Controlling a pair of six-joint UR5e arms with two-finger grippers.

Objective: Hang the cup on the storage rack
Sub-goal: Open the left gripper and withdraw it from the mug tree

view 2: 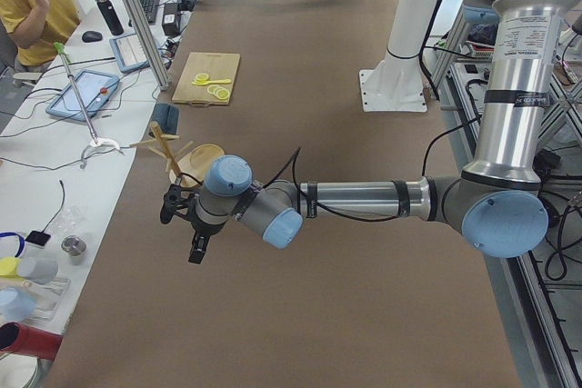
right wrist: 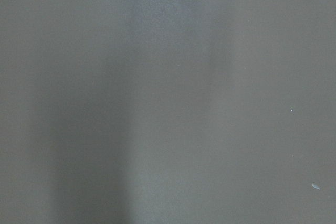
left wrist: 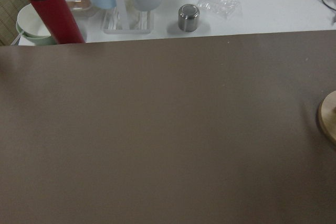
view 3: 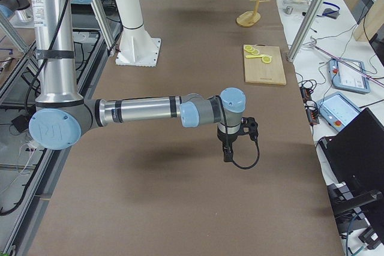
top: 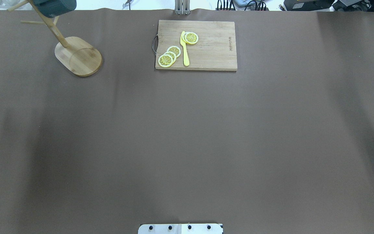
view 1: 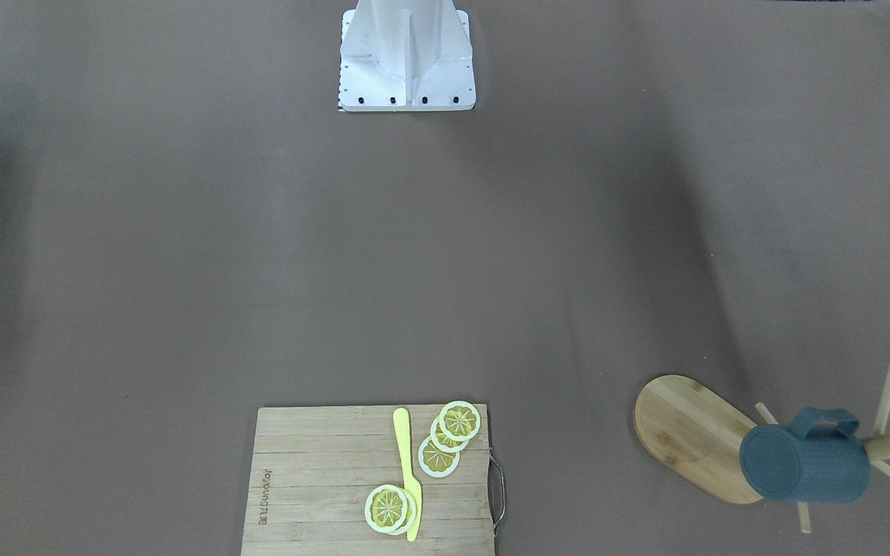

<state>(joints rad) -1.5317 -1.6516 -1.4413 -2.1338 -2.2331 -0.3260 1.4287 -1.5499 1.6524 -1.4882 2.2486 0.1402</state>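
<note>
You have one cup point(view 1: 804, 463), on its side up among the pegs of the one storage rack point(view 1: 684, 432), clear of the table point(view 1: 445, 270). One cutting board point(view 1: 314, 479) carries one yellow knife point(view 1: 408, 471) and what look like five lemon slices point(view 1: 439, 455). The left gripper point(view 2: 195, 250) and the right gripper point(view 3: 227, 156) each hang over bare table, and you cannot tell whether either pincer is apart or together.

Your overhead and front-facing views look down from opposite sides, sharing the cutting board point(view 1: 306, 479) and storage rack point(view 1: 684, 432), while your two end views look along the surface point(view 1: 445, 270).
</note>
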